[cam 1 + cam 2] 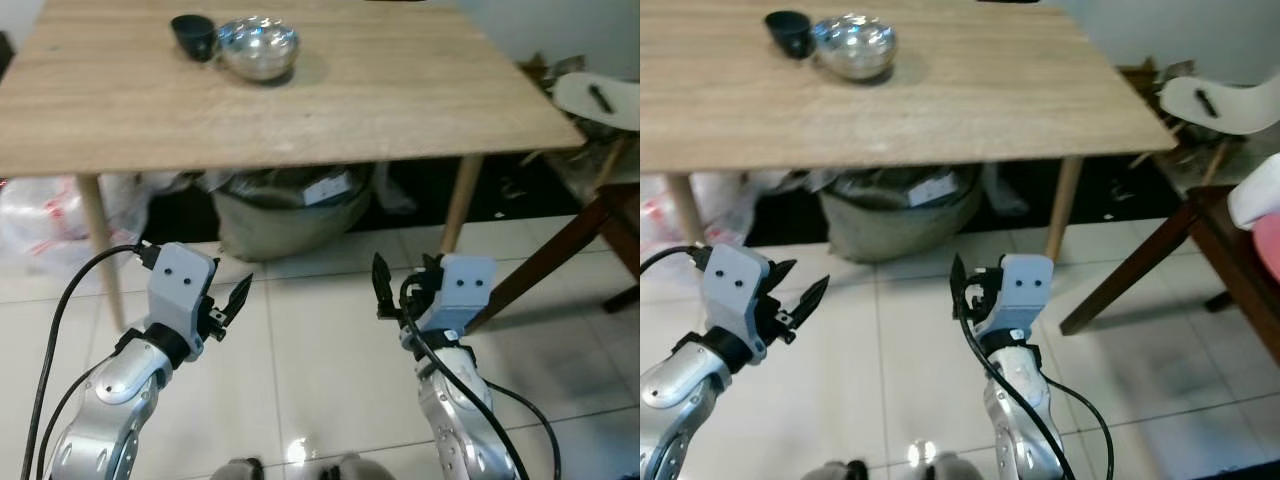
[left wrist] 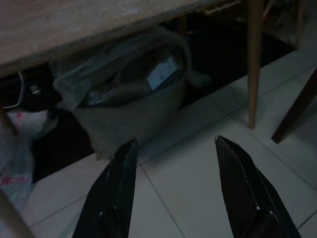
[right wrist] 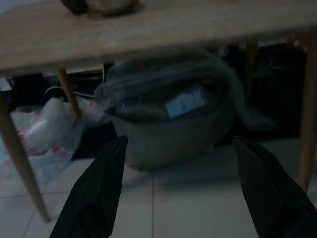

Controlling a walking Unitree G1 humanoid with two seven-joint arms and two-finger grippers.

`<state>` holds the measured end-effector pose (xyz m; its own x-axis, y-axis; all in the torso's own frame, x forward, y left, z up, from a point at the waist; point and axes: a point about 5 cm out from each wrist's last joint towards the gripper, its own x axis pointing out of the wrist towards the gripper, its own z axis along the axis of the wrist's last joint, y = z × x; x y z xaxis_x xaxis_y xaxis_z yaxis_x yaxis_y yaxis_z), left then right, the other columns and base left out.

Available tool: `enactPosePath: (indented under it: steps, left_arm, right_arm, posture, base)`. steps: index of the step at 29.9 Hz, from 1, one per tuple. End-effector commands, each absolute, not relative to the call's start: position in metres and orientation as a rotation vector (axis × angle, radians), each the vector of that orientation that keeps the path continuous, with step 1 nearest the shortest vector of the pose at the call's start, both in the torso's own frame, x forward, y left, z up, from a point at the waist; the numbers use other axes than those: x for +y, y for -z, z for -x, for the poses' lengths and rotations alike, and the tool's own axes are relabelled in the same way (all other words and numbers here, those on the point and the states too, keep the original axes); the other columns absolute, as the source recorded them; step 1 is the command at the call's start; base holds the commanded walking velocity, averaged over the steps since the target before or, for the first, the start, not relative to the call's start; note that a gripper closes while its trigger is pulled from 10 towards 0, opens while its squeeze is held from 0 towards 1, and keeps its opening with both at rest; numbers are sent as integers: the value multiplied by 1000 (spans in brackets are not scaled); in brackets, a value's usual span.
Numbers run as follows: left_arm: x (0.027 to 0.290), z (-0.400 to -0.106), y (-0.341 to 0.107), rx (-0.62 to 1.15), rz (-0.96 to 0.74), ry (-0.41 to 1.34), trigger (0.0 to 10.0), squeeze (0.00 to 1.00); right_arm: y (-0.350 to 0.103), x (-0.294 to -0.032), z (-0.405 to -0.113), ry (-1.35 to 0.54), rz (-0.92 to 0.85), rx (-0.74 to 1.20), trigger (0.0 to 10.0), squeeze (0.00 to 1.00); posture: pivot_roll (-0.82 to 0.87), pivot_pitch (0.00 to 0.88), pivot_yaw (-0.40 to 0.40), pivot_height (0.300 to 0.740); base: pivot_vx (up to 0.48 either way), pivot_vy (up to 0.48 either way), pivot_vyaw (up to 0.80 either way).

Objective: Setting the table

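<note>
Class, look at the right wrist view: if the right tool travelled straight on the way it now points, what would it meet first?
Most likely the grey sack under the wooden table. It sits between the open fingers of the right tool, which is held below the tabletop. Depth is unclear, so the floor tiles might come first.

Pale matt wood grain on the desk (image 1: 400, 90). Mirror-bright polished metal for the bowl (image 1: 259, 46); dark, dull finish on the cup (image 1: 194, 35). Glossy tiled floor (image 1: 310, 360). Crinkly translucent plastic over the sack (image 1: 290, 205).
</note>
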<state>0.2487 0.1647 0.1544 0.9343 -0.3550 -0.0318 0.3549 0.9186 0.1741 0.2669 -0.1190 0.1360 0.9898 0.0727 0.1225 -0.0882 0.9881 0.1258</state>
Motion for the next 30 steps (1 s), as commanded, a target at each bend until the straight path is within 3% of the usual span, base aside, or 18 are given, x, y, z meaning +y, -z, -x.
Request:
enactPosePath:
  steps: [1, 14, 30]
  left_arm:
    - [161, -247, -151, 14, -175, 383, 10000, 631]
    - [159, -247, -148, 47, -168, 390, 10000, 592]
    - [157, -248, -147, 48, -172, 395, 10000, 600]
  right_arm:
    - [-131, -125, -264, -55, -132, -97, 10000, 0]
    - [-130, -125, -265, -55, -128, -93, 10000, 0]
    - [-129, -125, -265, -52, -141, -78, 10000, 0]
  posture:
    - [-95, 98, 23, 740]
    - [-94, 95, 25, 740]
    - [-98, 91, 25, 740]
  base:
    - [-251, 0, 0]
    - [-19, 0, 0]
    - [0, 0, -800]
